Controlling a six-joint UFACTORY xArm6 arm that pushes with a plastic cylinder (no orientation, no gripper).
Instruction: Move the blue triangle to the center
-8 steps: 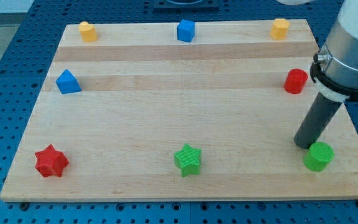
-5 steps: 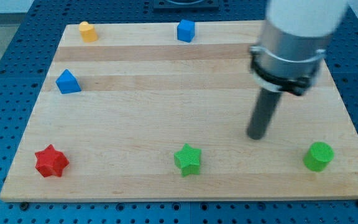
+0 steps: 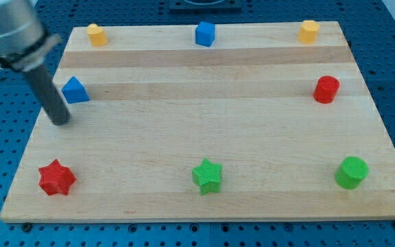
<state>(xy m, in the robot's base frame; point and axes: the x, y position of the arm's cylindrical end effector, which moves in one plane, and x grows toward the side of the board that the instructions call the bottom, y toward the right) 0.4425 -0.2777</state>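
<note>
Blue triangle (image 3: 75, 90): near the desk's (image 3: 204, 130) left edge, just up-right of my tip (image 3: 61, 122).
My tip: down-left of the triangle, apparently positioned to push it rightward to centre.
Fingers: none fitted; a plain rod.
Red star (image 3: 56, 178): below my tip, well apart.

I see a pale wooden board (image 3: 204, 130) with lighter and darker planks running across it. It rests on a blue metal surface (image 3: 5, 68) dotted with small holes in a regular grid. Lighting is bright and even.
</note>
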